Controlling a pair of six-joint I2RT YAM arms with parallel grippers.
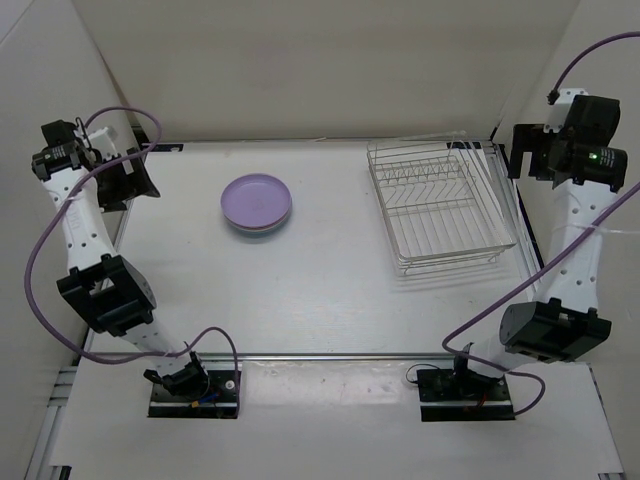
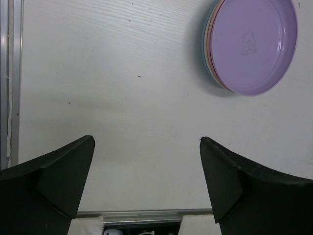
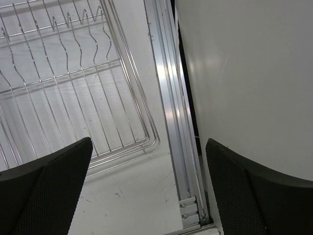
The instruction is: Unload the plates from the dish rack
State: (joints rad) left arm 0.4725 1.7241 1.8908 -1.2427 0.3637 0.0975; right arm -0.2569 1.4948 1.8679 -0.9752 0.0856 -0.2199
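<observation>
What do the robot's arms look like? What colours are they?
The left arm and right arm are white tubes with chunky black joints. A purple cable loops along each one. The jaws are black wedges. A small green light glows on the right arm's black head. Each arm stands on a black base plate.

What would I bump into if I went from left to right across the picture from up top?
left pincer → stack of plates, purple one on top → dish rack, with no plates in it → right pincer
</observation>
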